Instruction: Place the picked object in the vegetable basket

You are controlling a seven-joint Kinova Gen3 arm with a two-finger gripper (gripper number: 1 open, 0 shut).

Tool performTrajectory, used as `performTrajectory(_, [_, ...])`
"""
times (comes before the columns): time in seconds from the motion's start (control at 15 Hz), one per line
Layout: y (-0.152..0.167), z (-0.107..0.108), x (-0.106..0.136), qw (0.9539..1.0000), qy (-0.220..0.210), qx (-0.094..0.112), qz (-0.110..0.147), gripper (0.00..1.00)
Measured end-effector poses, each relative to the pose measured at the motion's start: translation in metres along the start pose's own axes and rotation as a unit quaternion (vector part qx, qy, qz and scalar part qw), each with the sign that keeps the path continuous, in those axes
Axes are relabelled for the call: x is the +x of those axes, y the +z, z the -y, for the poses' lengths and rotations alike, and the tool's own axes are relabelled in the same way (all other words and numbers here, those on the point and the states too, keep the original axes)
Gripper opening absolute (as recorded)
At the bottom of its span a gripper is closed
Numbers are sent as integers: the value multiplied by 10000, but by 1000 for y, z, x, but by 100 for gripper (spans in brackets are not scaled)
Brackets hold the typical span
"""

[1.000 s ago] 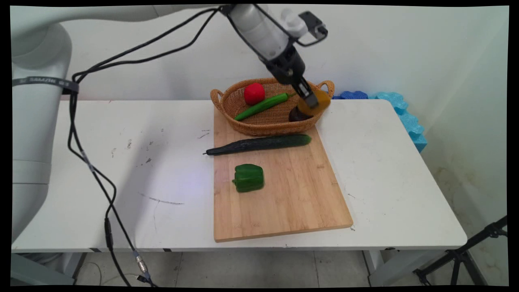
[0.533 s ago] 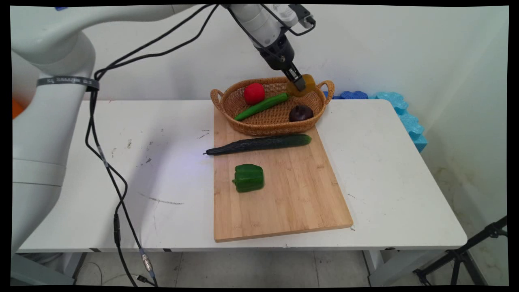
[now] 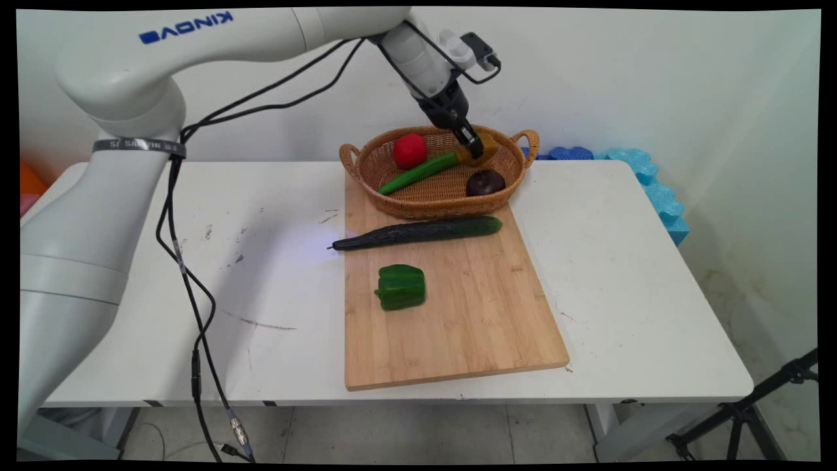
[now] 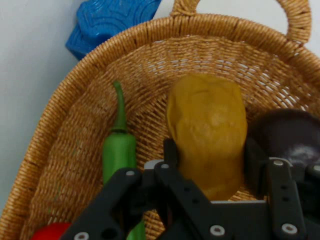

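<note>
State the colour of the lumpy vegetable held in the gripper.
Mustard yellow potato-like vegetable, clearest in the hand view, clamped by the black gripper.

A long white rectangular desk (image 3: 621, 275) stands against a plain off-white wall (image 3: 654, 72). Behind its far right corner lie bright blue foam blocks (image 3: 647, 180). Below it, grey tiled floor (image 3: 425, 432); at its lower right, a black tripod leg (image 3: 752, 405).

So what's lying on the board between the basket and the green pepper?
A cucumber lies across the board between the basket and the pepper, its tip overhanging the board's left edge, as the main view shows.
</note>
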Motion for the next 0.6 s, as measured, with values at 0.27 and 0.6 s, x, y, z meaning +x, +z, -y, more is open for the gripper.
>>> performTrajectory(0.27, [17, 5, -4, 10000, -24, 39, 24, 0])
performTrajectory(0.6, [30, 8, -7, 10000, -30, 78, 34, 100])
